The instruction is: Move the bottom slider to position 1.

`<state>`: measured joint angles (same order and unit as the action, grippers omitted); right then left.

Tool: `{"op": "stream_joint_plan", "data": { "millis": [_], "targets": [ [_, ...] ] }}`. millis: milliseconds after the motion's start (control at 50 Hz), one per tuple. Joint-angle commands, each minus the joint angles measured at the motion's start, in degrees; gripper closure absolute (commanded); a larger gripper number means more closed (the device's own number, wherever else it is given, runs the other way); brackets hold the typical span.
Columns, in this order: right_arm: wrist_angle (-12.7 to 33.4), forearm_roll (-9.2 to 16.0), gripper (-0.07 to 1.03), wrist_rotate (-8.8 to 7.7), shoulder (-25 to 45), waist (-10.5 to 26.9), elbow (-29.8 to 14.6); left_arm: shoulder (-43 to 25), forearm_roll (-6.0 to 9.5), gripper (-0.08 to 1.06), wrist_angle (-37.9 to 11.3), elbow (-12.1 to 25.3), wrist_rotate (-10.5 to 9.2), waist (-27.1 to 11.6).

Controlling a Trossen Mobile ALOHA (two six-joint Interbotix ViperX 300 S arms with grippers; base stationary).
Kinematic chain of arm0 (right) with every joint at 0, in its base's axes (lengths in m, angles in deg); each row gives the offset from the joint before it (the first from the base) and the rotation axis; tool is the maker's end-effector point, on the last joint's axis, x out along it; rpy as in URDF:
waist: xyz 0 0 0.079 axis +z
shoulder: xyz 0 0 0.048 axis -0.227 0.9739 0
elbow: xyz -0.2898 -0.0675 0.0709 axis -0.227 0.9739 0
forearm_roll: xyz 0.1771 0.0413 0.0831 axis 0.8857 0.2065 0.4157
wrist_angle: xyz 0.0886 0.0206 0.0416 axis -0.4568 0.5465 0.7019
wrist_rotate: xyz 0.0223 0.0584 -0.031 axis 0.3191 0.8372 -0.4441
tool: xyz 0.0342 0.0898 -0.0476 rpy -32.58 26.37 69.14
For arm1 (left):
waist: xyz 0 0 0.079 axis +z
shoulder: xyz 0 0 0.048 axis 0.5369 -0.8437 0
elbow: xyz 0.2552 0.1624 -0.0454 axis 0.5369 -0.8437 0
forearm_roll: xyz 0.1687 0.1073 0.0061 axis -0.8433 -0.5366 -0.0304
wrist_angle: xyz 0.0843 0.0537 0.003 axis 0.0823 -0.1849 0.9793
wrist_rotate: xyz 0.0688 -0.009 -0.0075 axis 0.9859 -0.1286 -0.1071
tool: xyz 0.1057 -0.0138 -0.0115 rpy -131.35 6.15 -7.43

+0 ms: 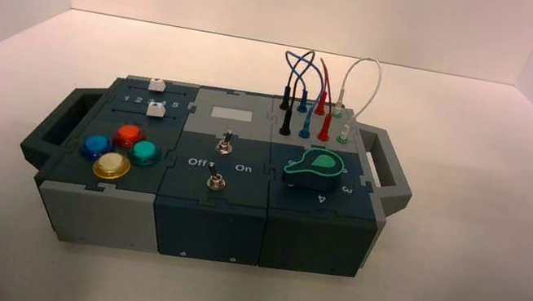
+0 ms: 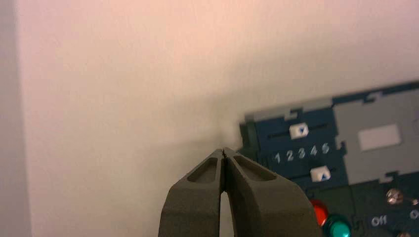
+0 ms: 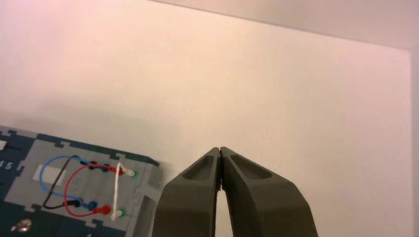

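The bottom slider, a white knob in a dark slot, stands at 4 on the left part of the box, well short of position 1. From left to right, the left gripper comes first: it hangs in the air towards the far left, apart from the box, its two fingers pressed together with nothing between them. The slider lies to the right of this pincer and lower, untouched; how high the tips are above it is hard to judge. Next come the blue button, the yellow button, the red button and the green button, grouped nearer the robot than the sliders. The top slider sits at 3, across the digit row from the bottom one. Two metal toggle switches occupy the middle part, and the right part carries the green-edged knob, with coloured wires beyond it. The right gripper is idle off the box's right side, fingers closed together.
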<state>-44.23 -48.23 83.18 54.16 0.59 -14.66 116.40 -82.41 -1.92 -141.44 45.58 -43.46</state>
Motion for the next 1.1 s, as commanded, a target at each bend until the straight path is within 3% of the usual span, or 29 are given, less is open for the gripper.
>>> {"op": "stream_joint_plan", "data": {
  "millis": [20,200,460,660,860,1100],
  "targets": [
    [0.79,0.97,0.98,0.18,0.09,0.44,-1.85,-2.81,1.05,1.01,-0.09,1.67,-0.44,-0.18],
    [1.58,1.58,0.99,0.09,0.53,4.92,-1.85,-3.96,1.49,1.01,0.26,1.67,-0.62,-0.18],
    [6.33,1.76,0.99,0.09,5.62,16.08,-3.08,-3.69,1.76,1.01,0.53,1.58,-0.62,0.00],
    [9.84,4.31,0.99,0.18,10.55,25.14,-5.45,-2.64,1.67,1.01,-0.09,1.41,-0.35,0.26],
    [11.07,8.35,0.99,0.18,14.68,29.79,-8.88,-0.09,1.58,1.01,-0.26,0.70,-0.09,2.46],
    [11.69,9.76,0.99,0.09,19.34,33.84,-12.66,2.02,1.32,1.01,-0.97,-0.09,0.70,4.04]
  ]
}}
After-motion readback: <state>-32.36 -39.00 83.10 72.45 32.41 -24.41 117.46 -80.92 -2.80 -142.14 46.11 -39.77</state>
